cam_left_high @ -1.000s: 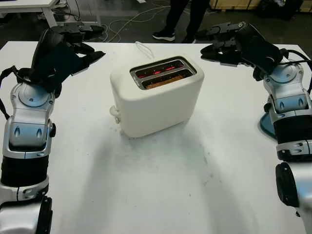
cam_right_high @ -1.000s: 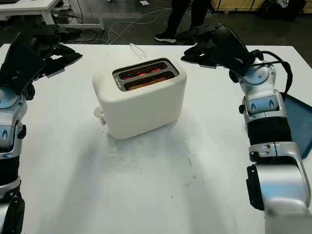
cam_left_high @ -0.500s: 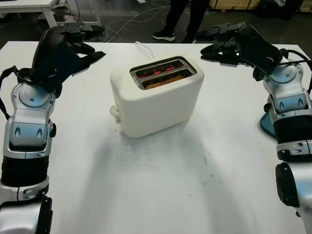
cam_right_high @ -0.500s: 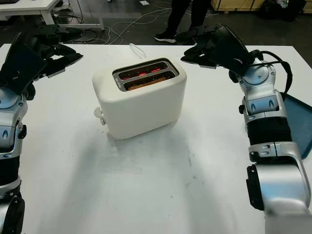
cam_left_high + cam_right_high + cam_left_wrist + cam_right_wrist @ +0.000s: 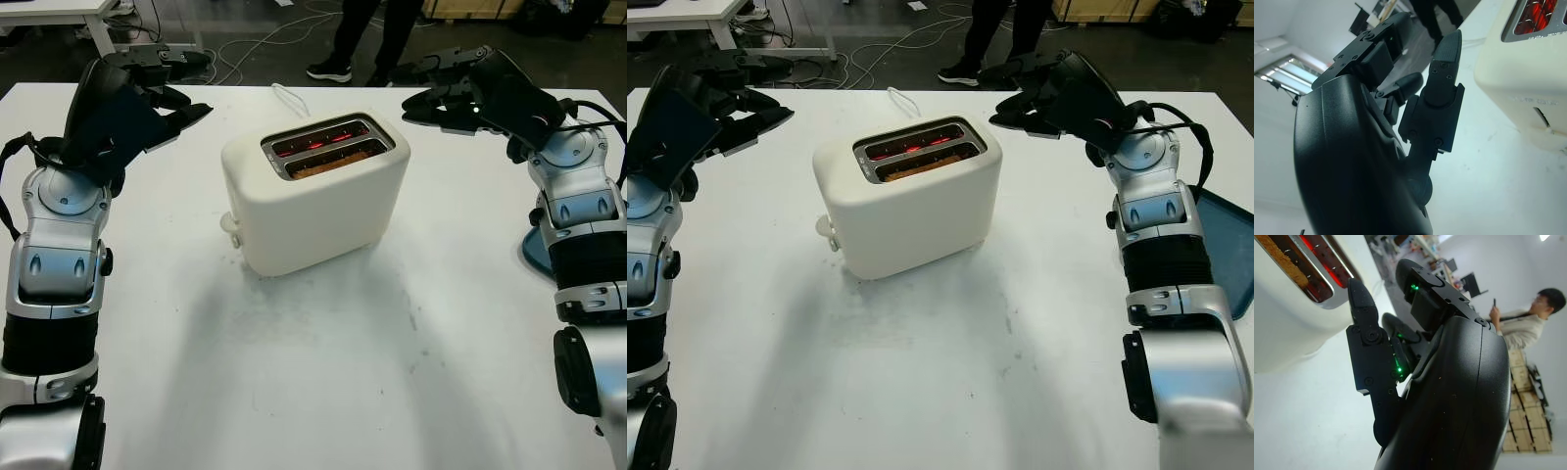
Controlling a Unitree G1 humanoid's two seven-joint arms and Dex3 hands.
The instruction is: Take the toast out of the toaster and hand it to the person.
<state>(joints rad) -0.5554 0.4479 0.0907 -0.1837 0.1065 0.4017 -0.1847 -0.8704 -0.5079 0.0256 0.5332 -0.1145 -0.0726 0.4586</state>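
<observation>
floor (image 5: 265, 39): dark, cables (image 5: 245, 54) | white desk (image 5: 59, 12) far left | stacked crates (image 5: 1522, 431)

- The left arm (image 5: 54, 264) rose from the bottom left, forearm upright, wrist bent forward.
- The left hand (image 5: 137, 93) was open and held nothing, raised above the table with its fingers (image 5: 1442, 93) pointing inward.
- The right arm (image 5: 583, 245) rose from the bottom right in a mirrored pose.
- The right hand (image 5: 475, 88) was open and held nothing, raised with its fingers (image 5: 1369, 352) pointing inward.
</observation>
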